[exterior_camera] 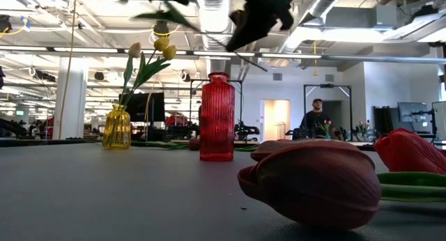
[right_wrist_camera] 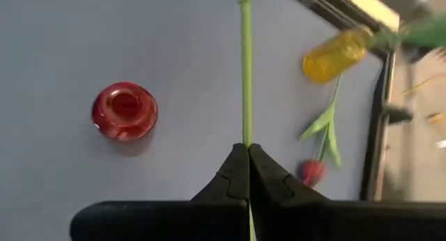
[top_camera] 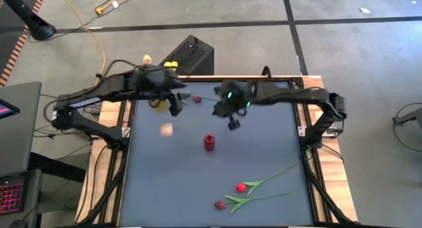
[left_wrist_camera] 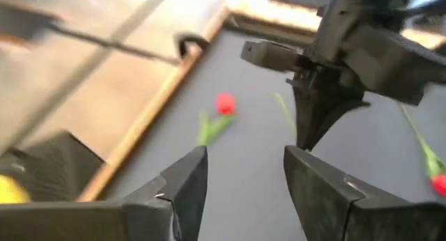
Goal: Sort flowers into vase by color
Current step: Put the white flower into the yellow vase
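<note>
Pinching a thin green flower stem (right_wrist_camera: 245, 67), my right gripper (right_wrist_camera: 248, 152) has its fingers pressed together on it, above the grey table (top_camera: 264, 142) near the red vase (top_camera: 210, 142). My left gripper (left_wrist_camera: 244, 178) hangs with fingers apart by the yellow vase (exterior_camera: 116, 127), which holds yellow tulips (exterior_camera: 165, 47).

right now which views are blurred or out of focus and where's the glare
Low view: the maroon tulip nearest the lens is soft, the red vase sharper, ceiling lights glare behind. Left wrist view: motion-smeared all over, table edge and red tulip streaky. Right wrist view: right gripper on a green stem is crisp, yellow vase smeared. High view: a blurred pale blob above the table.
</note>
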